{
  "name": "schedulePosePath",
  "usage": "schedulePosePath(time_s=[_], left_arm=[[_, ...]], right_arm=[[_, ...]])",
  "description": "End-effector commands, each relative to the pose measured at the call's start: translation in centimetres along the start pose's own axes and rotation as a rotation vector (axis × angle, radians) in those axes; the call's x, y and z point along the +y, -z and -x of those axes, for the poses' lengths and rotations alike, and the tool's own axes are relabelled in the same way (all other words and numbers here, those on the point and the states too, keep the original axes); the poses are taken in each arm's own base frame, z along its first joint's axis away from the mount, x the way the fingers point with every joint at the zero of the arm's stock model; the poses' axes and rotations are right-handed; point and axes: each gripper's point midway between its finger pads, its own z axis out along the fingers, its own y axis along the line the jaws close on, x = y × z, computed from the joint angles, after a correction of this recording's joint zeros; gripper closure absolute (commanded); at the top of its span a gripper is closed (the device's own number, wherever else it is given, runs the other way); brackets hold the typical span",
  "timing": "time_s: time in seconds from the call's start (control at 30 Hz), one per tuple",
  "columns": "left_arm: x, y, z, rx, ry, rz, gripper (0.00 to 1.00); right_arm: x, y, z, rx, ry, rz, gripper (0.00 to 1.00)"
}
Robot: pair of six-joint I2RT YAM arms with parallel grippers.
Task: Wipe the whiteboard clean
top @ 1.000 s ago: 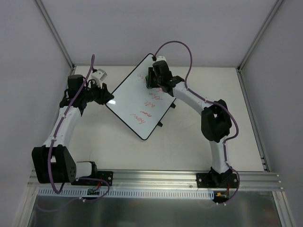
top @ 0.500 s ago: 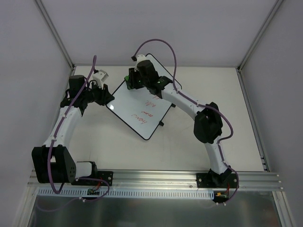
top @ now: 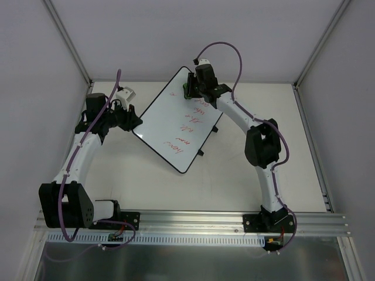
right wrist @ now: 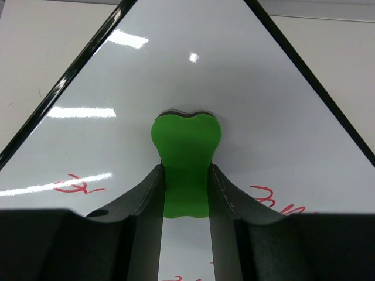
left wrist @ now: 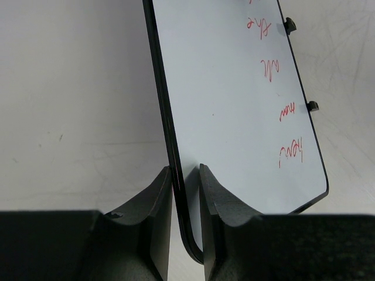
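Observation:
The whiteboard (top: 176, 120), white with a thin black frame and red handwriting, lies at an angle in the middle of the table. My left gripper (top: 130, 120) is shut on its left corner; in the left wrist view the black frame edge (left wrist: 176, 175) sits pinched between the fingers (left wrist: 155, 199). My right gripper (top: 190, 89) is shut on the green eraser (right wrist: 186, 152) and presses it on the board's far corner. Red writing (right wrist: 79, 186) shows on both sides of the eraser. Two black feet (left wrist: 312, 106) stick out from the board's right edge.
The white table (top: 252, 175) has grey walls on three sides and a metal rail (top: 193, 219) along the near edge. A small white part (top: 126, 93) sits by the left arm's wrist.
My right gripper swept the eraser left across the board's top, then back right to the far corner. Some writing near the top is gone. The left gripper held still.

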Motion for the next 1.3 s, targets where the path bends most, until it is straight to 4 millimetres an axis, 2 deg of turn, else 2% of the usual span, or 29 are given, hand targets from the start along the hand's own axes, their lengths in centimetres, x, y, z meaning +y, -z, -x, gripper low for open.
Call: schedulePosePath(time_s=[0.0,0.2,0.23,0.3,0.33,0.43,0.5,0.6,0.7,0.77,0.9,0.93,1.0,1.03,1.1,1.13,1.17,1.27], left_arm=[[-3.1,0.0,0.7,-0.022,-0.087,-0.124,1.0],[-3.3,0.0,0.7,-0.017,-0.097,-0.127,1.0],[-3.3,0.0,0.7,-0.019,-0.099,-0.124,1.0],[-3.3,0.0,0.7,-0.017,-0.101,-0.124,1.0],[-3.3,0.0,0.7,-0.017,-0.102,-0.122,1.0],[-3.3,0.0,0.8,-0.016,-0.108,-0.119,1.0],[-3.2,0.0,0.8,-0.015,-0.109,-0.114,1.0],[-3.2,0.1,0.8,-0.015,-0.112,-0.113,1.0],[-3.2,0.1,0.6,-0.013,-0.113,-0.108,1.0],[-3.2,0.2,0.7,-0.014,-0.118,-0.103,1.0],[-3.1,0.3,0.7,-0.013,-0.121,-0.094,1.0],[-3.1,0.3,0.7,-0.013,-0.122,-0.092,1.0],[-3.0,0.3,0.8,-0.014,-0.123,-0.092,1.0],[-2.9,0.2,0.8,-0.012,-0.122,-0.091,1.0],[-2.9,0.2,0.8,-0.012,-0.124,-0.09,1.0],[-2.8,0.1,0.8,-0.009,-0.122,-0.089,1.0],[-2.7,0.1,0.8,-0.009,-0.121,-0.089,1.0],[-2.7,-0.1,0.8,-0.006,-0.119,-0.093,1.0]], right_arm=[[2.5,-0.3,-1.3,0.048,0.047,0.077,0.99],[7.3,1.0,-1.1,0.055,0.16,0.223,0.99],[8.8,1.4,-1.5,0.063,0.177,0.261,0.99],[9.9,1.6,-2.2,0.085,0.209,0.284,0.99],[11.0,2.0,-2.7,0.094,0.228,0.302,0.99],[12.3,2.3,-4.3,0.124,0.275,0.313,0.99],[12.0,2.4,-5.2,0.152,0.273,0.298,0.99],[10.1,1.9,-5.5,0.164,0.237,0.214,0.99],[7.4,1.7,-4.2,0.157,0.142,0.116,0.99],[4.3,1.4,-3.4,0.158,0.054,0.023,0.99],[0.0,1.9,-2.4,0.153,0.029,-0.085,1.0],[-1.5,1.8,-3.6,0.184,0.021,-0.116,1.0],[-3.0,2.2,-4.1,0.201,0.001,-0.145,1.0],[-4.6,2.2,-5.8,0.243,-0.008,-0.174,1.0],[-5.6,2.2,-7.2,0.271,-0.024,-0.184,1.0],[-6.4,2.5,-7.1,0.265,-0.045,-0.187,1.0],[-7.0,2.2,-8.9,0.283,-0.054,-0.183,1.0],[-7.0,2.4,-9.4,0.25,-0.079,-0.14,1.0]])
